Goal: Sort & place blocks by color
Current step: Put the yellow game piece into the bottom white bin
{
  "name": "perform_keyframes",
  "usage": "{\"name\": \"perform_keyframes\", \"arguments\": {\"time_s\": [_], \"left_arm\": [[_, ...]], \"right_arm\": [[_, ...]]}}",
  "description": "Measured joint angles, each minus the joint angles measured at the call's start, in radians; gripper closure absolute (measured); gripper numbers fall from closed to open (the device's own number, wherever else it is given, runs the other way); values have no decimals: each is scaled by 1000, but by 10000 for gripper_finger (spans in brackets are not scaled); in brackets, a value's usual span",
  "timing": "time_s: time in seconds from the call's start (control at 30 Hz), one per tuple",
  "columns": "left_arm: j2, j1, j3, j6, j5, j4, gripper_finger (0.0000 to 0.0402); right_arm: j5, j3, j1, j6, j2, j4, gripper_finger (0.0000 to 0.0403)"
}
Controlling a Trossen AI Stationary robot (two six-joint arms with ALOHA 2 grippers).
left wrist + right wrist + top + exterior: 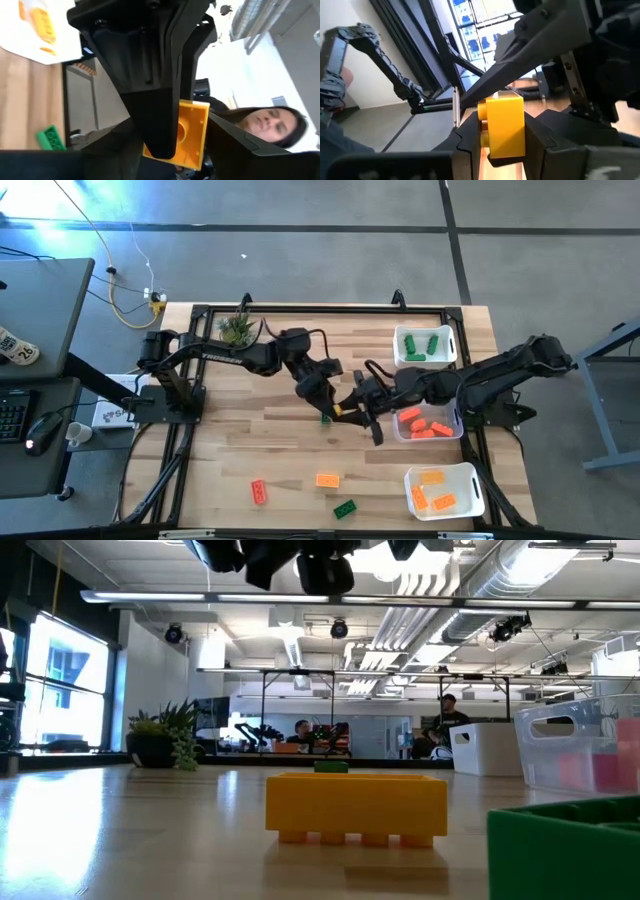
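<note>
Two dark arms meet above the middle of the wooden desk (250, 440), beside three white bins (443, 490) at its right edge. The right gripper (502, 145) is clamped on a yellow block (505, 125) held aloft between them, while the left gripper (192, 150) flanks the same block with its fingers parted. Red (259, 492), orange (327, 479) and green (345, 508) blocks lie near the front edge.

Yellow-orange block (505, 125), dark grippers
</note>
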Motion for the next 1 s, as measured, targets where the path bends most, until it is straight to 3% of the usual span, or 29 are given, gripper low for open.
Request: {"name": "perform_keyframes", "arguments": {"time_s": [0.47, 1.0], "left_arm": [[2, 8, -1, 147, -12, -57, 163], [-1, 19, 0, 346, -13, -212, 162]], "right_arm": [[57, 0, 8, 110, -1, -80, 322], [42, -2, 55, 212, 2, -197, 323]]}}
